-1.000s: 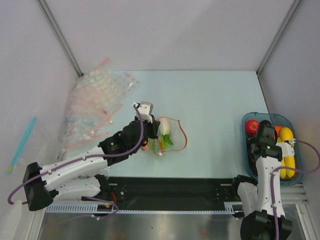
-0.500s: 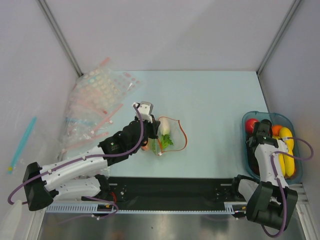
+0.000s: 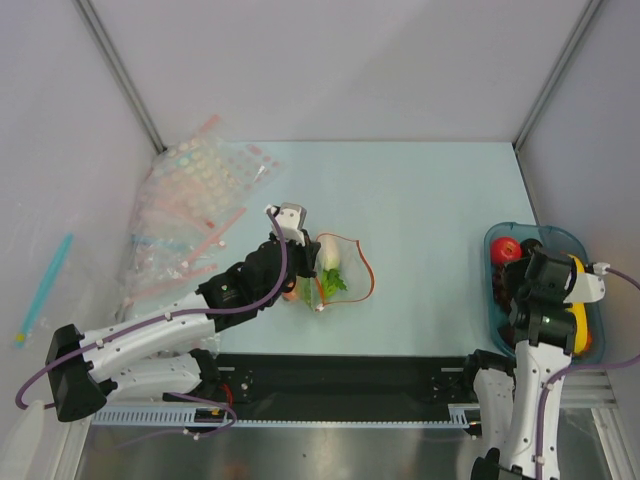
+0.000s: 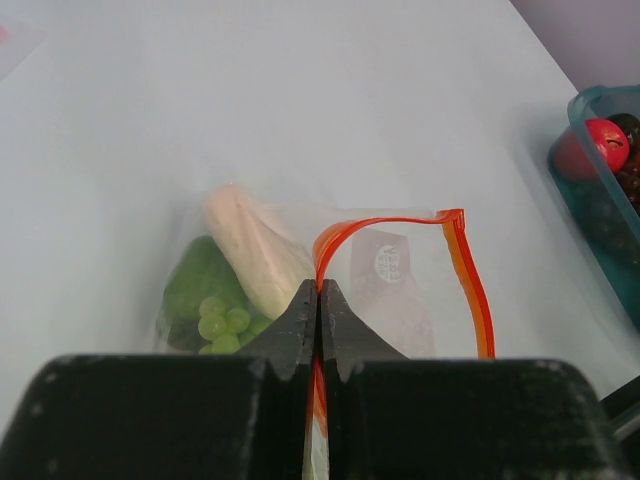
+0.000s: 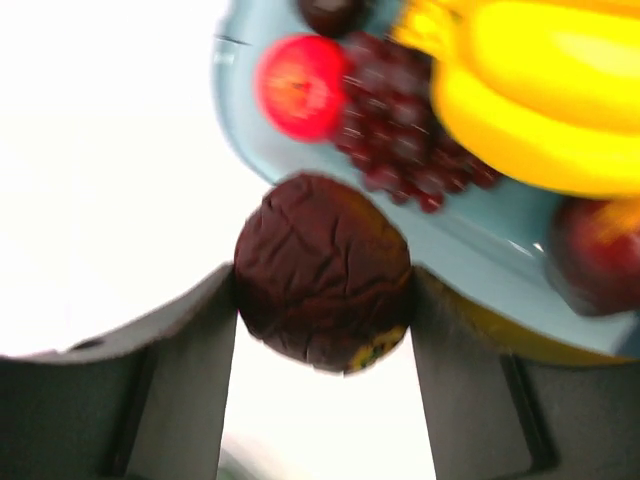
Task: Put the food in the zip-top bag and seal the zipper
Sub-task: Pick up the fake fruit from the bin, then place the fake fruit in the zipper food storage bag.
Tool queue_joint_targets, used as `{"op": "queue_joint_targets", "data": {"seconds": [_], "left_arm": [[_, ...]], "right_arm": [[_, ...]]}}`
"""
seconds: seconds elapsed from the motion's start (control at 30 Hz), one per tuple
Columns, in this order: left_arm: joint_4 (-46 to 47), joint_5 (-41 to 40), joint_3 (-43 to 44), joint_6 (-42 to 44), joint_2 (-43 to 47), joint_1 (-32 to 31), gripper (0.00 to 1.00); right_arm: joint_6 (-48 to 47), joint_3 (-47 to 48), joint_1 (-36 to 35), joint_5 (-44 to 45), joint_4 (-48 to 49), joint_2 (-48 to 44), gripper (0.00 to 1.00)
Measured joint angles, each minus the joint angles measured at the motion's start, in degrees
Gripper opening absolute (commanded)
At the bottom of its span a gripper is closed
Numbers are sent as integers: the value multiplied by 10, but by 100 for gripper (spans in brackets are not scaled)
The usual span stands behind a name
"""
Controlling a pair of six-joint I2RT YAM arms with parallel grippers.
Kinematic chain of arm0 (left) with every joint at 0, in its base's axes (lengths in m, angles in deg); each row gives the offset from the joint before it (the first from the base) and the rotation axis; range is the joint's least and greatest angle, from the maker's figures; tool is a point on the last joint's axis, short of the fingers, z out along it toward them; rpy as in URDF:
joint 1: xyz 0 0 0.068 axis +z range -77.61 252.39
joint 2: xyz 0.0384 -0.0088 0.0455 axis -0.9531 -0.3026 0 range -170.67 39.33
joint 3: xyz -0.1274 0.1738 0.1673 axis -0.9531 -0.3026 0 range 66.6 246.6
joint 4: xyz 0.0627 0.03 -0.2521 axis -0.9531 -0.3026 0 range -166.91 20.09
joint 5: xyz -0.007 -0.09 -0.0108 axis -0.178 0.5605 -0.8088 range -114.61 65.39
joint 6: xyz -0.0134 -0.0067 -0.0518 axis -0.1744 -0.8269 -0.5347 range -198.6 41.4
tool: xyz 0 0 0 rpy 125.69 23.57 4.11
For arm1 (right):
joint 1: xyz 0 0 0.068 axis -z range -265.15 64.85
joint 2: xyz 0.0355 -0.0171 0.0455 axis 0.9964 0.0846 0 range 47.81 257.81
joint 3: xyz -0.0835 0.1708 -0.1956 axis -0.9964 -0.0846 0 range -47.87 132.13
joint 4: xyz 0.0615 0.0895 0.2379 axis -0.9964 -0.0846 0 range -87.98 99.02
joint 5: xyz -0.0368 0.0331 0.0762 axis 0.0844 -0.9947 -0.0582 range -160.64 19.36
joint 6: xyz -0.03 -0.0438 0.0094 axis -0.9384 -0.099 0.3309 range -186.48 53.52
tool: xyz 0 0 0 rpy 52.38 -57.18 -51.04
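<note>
The zip-top bag [image 4: 400,285] lies mid-table with its mouth gaping; a white radish [image 4: 255,250] and green pieces [image 4: 205,290] sit inside. My left gripper [image 4: 320,292] is shut on the red-orange zipper [image 4: 465,270] at the near side of the mouth; from above that gripper [image 3: 312,272] stands at the bag [image 3: 345,268]. An orange ball [image 3: 290,294] peeks out under the left arm. My right gripper [image 5: 322,300] is shut on a dark red wrinkled piece [image 5: 322,270], held above the edge of the blue tray [image 5: 480,250]. From above, the right gripper [image 3: 525,297] hangs over that tray [image 3: 497,236].
The tray holds a red apple [image 5: 300,85], purple grapes [image 5: 400,130] and yellow bananas [image 5: 540,100]. A heap of dotted clear bags [image 3: 190,200] lies at the back left. Walls close in on three sides.
My right gripper has closed on the dark red piece in the tray and risen with it, its wrist turning. The left gripper and the bag have not moved.
</note>
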Motion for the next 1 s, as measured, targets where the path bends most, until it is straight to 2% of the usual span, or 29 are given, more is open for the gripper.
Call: {"op": "queue_joint_targets", "data": {"seconds": [0.13,0.47,0.6,0.7,1.0], "left_arm": [[0,0,0,0,0,0,4],[0,11,0,0,0,0,4],[0,11,0,0,0,0,4],[0,11,0,0,0,0,4],[0,11,0,0,0,0,4]], "right_arm": [[-49,7,0,-78,20,-31,31],[-153,2,-26,-369,148,-33,29],[-169,-4,-104,-421,195,-13,28],[-178,-5,-200,-424,230,18,27],[-198,-5,-501,-343,340,144,31]]}}
